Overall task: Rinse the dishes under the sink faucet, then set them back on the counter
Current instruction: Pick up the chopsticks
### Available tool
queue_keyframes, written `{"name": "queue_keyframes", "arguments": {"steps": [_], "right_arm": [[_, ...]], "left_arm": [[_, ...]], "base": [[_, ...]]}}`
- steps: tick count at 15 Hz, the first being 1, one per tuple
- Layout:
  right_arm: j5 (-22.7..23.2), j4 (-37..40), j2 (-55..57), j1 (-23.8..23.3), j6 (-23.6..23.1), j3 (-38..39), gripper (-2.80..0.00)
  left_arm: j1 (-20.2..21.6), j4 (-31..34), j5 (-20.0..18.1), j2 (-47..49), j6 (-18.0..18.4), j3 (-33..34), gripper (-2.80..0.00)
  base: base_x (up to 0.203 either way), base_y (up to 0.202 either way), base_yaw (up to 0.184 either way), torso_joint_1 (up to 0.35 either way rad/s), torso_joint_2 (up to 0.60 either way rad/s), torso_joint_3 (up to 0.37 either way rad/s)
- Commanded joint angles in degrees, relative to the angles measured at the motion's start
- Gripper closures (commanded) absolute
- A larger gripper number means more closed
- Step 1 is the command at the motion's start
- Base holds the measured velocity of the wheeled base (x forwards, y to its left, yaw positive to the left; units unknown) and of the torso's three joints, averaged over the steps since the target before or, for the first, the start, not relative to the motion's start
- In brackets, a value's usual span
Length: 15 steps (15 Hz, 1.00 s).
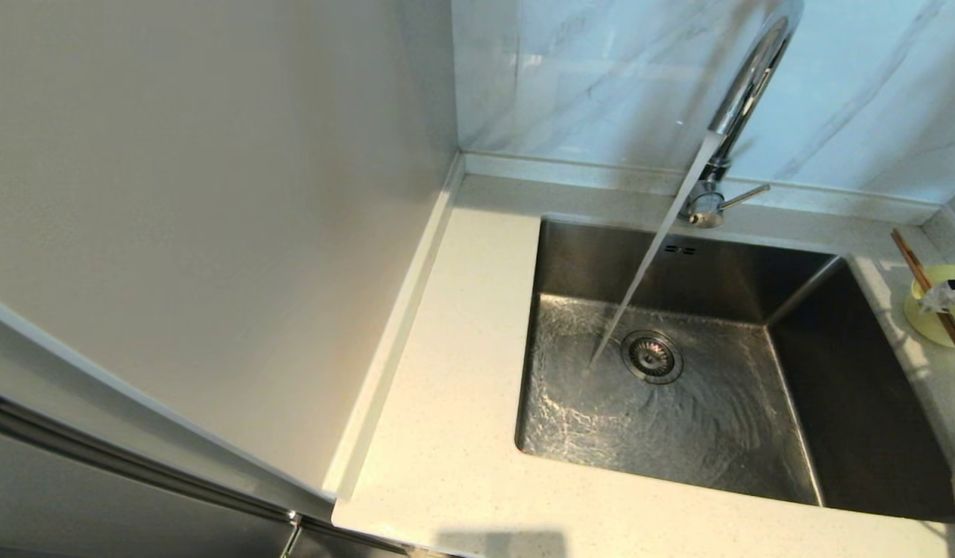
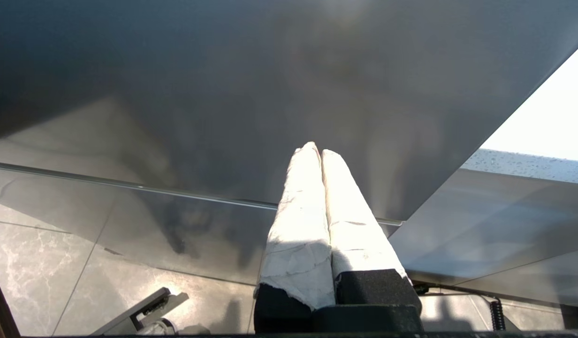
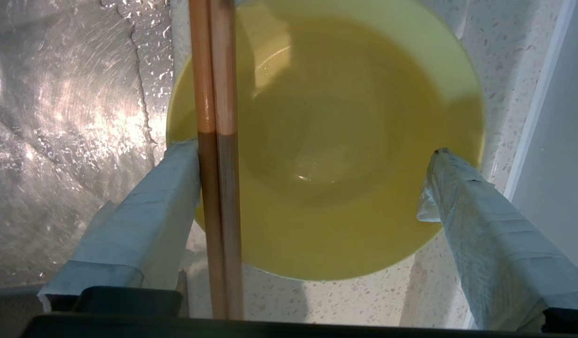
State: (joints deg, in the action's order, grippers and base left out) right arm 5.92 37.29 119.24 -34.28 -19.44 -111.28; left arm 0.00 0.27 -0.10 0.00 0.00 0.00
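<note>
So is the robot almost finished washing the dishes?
Not yet. The faucet is already running into the sink, which holds no dishes. The right end effector is open over the yellow bowl, which sits on the counter with the chopsticks lying across it. Nothing is gripped. Picking up, rinsing and putting back all remain. The left end effector is shut and parked away from the sink.

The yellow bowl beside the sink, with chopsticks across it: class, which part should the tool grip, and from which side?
Probably the rim, from above. The yellow bowl sits upright on the counter, its round wall offering no handle. The open right tool already straddles it. The chopsticks lie across the rim on the side nearer the sink, so grip clear of them or lift them first.
</note>
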Motion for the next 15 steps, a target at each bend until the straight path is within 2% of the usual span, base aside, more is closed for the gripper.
{"name": "queue_keyframes", "arguments": {"steps": [1,10,15], "right_arm": [[0.05,0.15,0.12,0.0,-0.16,-0.27,-2.8],[0.95,-0.46,-1.9,0.0,0.0,0.6,-2.8],[5.21,-0.2,-3.17,1.91,0.45,2.12,-2.8]], "left_arm": [[0.0,0.0,0.01,0.0,0.0,0.0,0.0],[0.0,0.0,0.01,0.0,0.0,0.0,0.0],[0.0,0.0,0.01,0.0,0.0,0.0,0.0]], "base": [[0.0,0.0,0.0,0.0,0.0,0.0],[0.0,0.0,0.0,0.0,0.0,0.0],[0.0,0.0,0.0,0.0,0.0,0.0]]}}
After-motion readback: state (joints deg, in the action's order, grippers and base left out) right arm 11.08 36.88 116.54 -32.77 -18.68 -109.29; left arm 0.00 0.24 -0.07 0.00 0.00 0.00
